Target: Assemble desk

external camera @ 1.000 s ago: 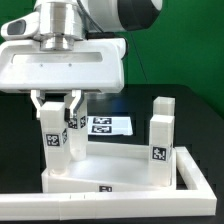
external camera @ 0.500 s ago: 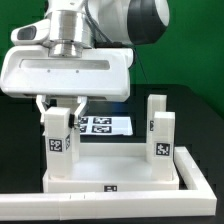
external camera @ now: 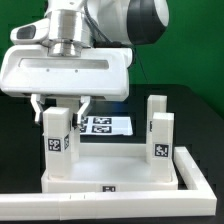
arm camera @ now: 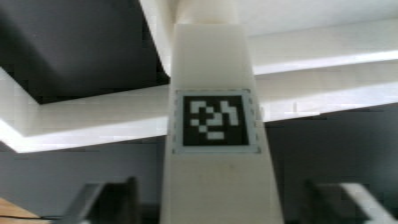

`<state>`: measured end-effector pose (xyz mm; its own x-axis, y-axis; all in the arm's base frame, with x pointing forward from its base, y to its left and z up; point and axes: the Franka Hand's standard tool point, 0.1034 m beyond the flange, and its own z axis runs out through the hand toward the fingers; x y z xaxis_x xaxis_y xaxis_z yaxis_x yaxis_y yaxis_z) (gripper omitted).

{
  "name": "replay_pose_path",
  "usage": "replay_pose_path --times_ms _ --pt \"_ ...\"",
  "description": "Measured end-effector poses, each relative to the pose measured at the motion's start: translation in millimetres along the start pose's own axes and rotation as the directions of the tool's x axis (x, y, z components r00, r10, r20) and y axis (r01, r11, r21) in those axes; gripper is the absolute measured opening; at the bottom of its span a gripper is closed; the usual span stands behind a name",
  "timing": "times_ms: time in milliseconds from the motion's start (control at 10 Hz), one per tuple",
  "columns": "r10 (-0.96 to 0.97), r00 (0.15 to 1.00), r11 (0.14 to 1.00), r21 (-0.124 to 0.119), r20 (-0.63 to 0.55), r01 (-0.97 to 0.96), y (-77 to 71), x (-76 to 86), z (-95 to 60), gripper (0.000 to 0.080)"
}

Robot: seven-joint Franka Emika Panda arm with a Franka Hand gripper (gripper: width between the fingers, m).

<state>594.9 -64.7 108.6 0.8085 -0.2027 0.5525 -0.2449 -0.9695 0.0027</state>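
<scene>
The desk panel (external camera: pixel 112 168) lies flat, and several white tagged legs stand in its corner sockets. The near-left leg (external camera: pixel 57 138) stands upright at the exterior view's left. My gripper (external camera: pixel 61 107) hangs over its top, open. Its fingers (external camera: pixel 38 106) stand apart from the leg on either side. In the wrist view the same leg (arm camera: pixel 214 110) runs up the middle showing its tag, and a dark gap separates it from each finger (arm camera: pixel 98 203) of the gripper (arm camera: pixel 217 206). Two more legs (external camera: pixel 158 140) stand at the right.
The marker board (external camera: pixel 108 125) lies flat on the dark table behind the panel. A separate white frame sticks out toward the exterior view's right. The arm's wide white body (external camera: pixel 68 70) hides the area behind the left legs.
The jaws have spread apart and let go of the near-left leg, which stays upright in its socket. Before that the arm had shifted slightly right and squared up.
</scene>
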Motion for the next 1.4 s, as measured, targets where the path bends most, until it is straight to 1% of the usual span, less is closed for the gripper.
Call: replay_pose_path --times_ms 100,200,300,700,800,900,1000,1100,1200,1300,1400 --pt "0.000 1.000 1.000 0.000 0.000 0.000 0.0 0.0 0.0 0.0540" --pt "0.000 1.000 1.000 0.000 0.000 0.000 0.0 0.0 0.0 0.0627" --pt "0.000 1.000 1.000 0.000 0.000 0.000 0.0 0.0 0.0 0.0643" --pt "0.000 1.000 1.000 0.000 0.000 0.000 0.0 0.0 0.0 0.0649" --pt "0.002 1.000 1.000 0.013 0.022 -0.002 -1.7 0.7 -0.9 0.0649" --pt "0.013 0.998 0.999 0.045 0.063 -0.016 -4.0 9.1 -11.5 0.0649" --pt "0.024 0.996 0.998 0.064 0.085 -0.030 -2.4 17.3 -21.1 0.0649" --pt "0.029 0.990 0.995 0.089 0.136 -0.041 -3.6 17.2 -23.1 0.0649" --pt "0.041 0.987 0.994 0.095 0.154 -0.056 -4.7 18.0 -21.7 0.0649" --pt "0.052 0.977 0.990 0.115 0.208 -0.078 -12.6 14.6 -19.4 0.0649" --pt "0.055 0.950 0.985 0.140 0.308 -0.102 -21.0 11.2 -17.2 0.0649"
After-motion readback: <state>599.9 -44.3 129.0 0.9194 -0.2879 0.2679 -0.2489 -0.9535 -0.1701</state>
